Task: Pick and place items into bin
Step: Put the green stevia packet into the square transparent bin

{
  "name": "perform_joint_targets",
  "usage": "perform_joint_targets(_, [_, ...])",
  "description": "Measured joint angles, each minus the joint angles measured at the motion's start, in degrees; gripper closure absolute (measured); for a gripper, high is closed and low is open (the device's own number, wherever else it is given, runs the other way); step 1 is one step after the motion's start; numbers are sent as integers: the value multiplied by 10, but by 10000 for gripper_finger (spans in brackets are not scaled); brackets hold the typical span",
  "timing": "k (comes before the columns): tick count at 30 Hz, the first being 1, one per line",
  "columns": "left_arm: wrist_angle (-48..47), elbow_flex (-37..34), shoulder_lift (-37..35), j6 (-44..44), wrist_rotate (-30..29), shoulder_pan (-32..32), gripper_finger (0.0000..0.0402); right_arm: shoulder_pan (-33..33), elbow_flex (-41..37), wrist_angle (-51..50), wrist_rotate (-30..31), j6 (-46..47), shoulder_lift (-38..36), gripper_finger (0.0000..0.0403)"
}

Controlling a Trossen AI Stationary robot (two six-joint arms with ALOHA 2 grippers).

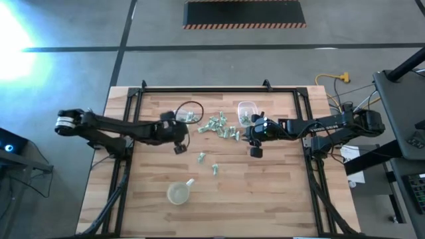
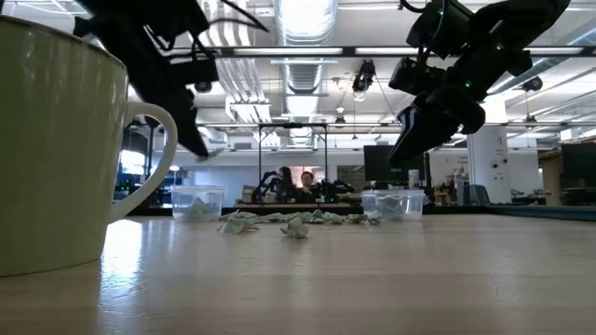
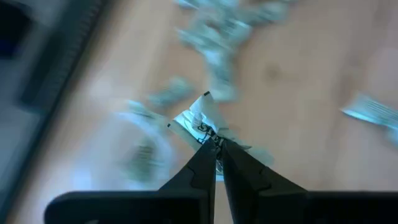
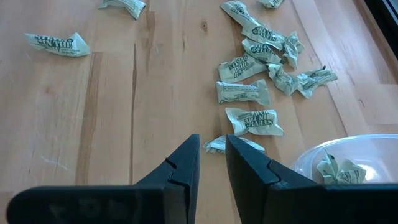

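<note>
Several tiny pale green wrapped items (image 1: 222, 126) lie in a loose pile on the wooden table between two clear containers, one on the left (image 1: 190, 111) and one on the right (image 1: 247, 111). Two more items (image 1: 201, 157) lie nearer the front. My left gripper (image 3: 215, 144) hangs above the table beside the left container and is shut on one wrapped item (image 3: 200, 119). My right gripper (image 4: 212, 144) hovers by the right container (image 4: 348, 163), its fingers a narrow gap apart with nothing between them. One item (image 4: 339, 169) lies inside that container. My left gripper pinches one end of the wrapped item (image 3: 210, 135) between its two fingertips. The rest of the wrapper sticks out beyond the tips. The fingers slant down toward the table, and the item is lifted clear of it.
A yellowish cup with a handle (image 1: 179, 192) stands near the table's front edge, looming large at the left of the low view (image 2: 56, 140). Bare wood lies around the two stray items. A black frame (image 1: 219, 89) edges the table's far side.
</note>
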Motion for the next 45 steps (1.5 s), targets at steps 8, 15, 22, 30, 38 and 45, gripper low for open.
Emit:
perform_joint_targets(8, [-1,-15,-37,3,-126,24,393,0,0,0,0,0,0,335])
perform_joint_targets(15, [1,-19,-16,21,-100,67,393,0,0,1,0,2,0,335])
perform_joint_targets(22, [1,-18,1,35,-18,111,393,0,0,1,0,7,0,335])
perform_joint_targets(30, [2,-18,1,37,-14,139,393,0,0,1,0,7,0,335])
perform_joint_targets(38, [5,-18,1,49,-14,151,393,0,0,1,0,6,0,335])
perform_joint_targets(45, [15,-18,1,54,-13,150,393,0,0,1,0,6,0,335])
